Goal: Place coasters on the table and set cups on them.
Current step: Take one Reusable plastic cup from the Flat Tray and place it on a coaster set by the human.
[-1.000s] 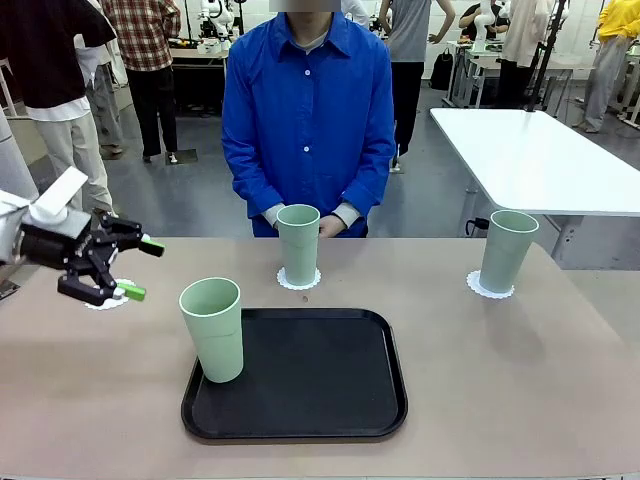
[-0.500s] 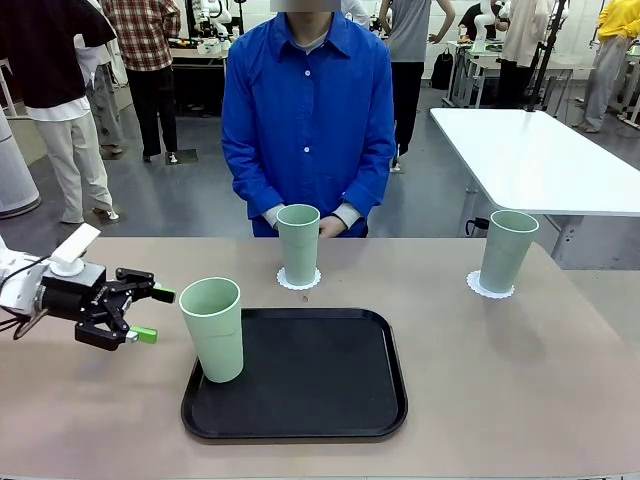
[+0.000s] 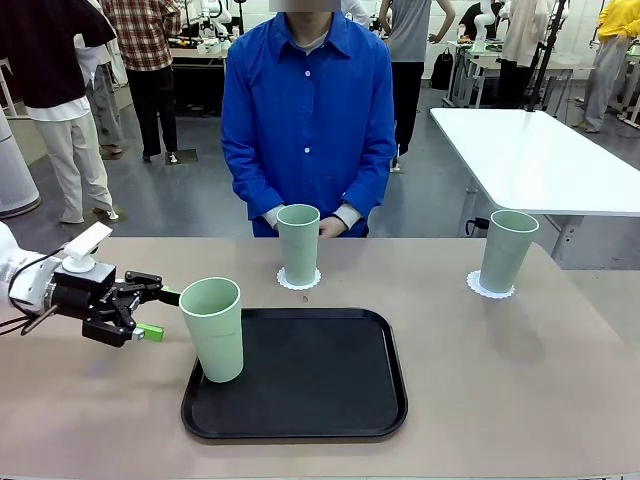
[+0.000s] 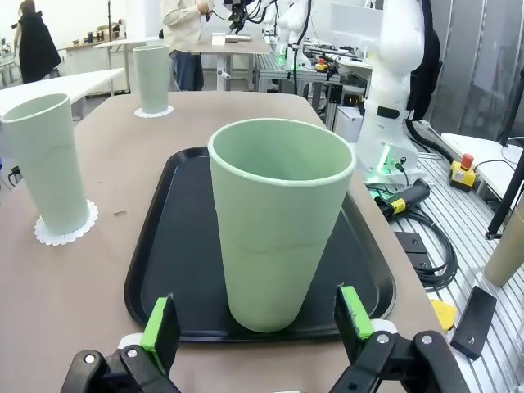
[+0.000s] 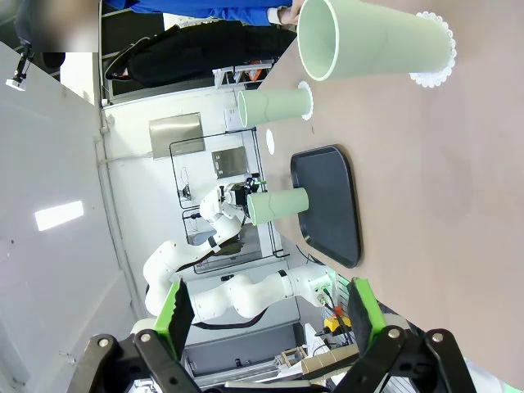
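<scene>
On the beige table (image 3: 520,380), a black tray (image 3: 330,390) carries one cup (image 3: 213,328) at its 9 o'clock edge. The left gripper (image 3: 160,313), wide open and empty, is just short of it. The right gripper (image 5: 264,309) is open too.

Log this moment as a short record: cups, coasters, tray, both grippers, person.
cup on tray: one cup standing upright at the left edge of the black tray
cups on coasters: middle cup on a coaster; far-right cup on a coaster
left gripper: open, level with the tray cup, fingers just short of it, not gripping
right gripper: open, holding nothing
person: hands behind the middle cup
</scene>
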### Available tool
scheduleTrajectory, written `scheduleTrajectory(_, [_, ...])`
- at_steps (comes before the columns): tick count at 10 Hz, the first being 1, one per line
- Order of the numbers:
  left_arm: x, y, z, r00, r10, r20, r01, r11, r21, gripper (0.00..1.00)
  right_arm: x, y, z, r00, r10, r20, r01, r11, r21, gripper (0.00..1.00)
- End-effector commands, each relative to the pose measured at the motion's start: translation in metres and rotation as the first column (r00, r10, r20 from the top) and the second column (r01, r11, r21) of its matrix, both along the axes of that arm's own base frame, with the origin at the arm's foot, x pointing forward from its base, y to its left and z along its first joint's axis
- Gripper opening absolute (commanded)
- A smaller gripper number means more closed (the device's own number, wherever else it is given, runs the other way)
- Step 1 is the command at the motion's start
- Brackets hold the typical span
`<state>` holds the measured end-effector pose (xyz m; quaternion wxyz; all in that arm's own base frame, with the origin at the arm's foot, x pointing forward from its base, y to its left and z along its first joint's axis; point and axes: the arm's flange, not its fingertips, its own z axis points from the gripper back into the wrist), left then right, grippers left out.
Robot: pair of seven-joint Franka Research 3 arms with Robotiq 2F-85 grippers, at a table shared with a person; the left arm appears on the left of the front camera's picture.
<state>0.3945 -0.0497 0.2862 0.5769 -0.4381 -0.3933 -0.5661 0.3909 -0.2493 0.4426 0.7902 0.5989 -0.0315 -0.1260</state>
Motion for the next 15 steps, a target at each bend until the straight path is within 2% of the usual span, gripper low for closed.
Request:
scheduleTrajectory(1, [-0.002, 0.003, -0.002, 1.0, 0.007, 0.016, -0.007, 1.0, 0.006, 1.0, -0.003, 0.002, 0.001, 1.0, 0.0, 0.003, 0.0, 1.0, 0.005, 1.0])
scheduleTrajectory(3, [0.0, 0.002, 0.0, 1.0, 0.004, 0.0, -0.004, 1.0, 0.001, 1.0, -0.003, 0.002, 0.001, 1.0, 0.0, 0.003, 0.0, 1.0, 0.005, 1.0])
scheduleTrajectory(6, [0.006, -0.009, -0.009, 1.0, 0.003, 0.014, -0.003, 1.0, -0.013, 1.0, -0.003, 0.002, 0.001, 1.0, 0.0, 0.003, 0.0, 1.0, 0.005, 1.0])
scheduleTrajectory(10, [0.016, -0.024, -0.023, 1.0, -0.009, -0.006, 0.009, 0.999, -0.036, 1.0, -0.003, 0.002, 0.001, 1.0, 0.0, 0.003, 0.0, 1.0, 0.005, 1.0])
scheduleTrajectory(15, [0.017, -0.045, -0.033, 0.997, -0.075, -0.01, 0.075, 0.996, -0.047, 1.0, -0.003, 0.002, 0.001, 1.0, 0.0, 0.003, 0.0, 1.0, 0.005, 1.0])
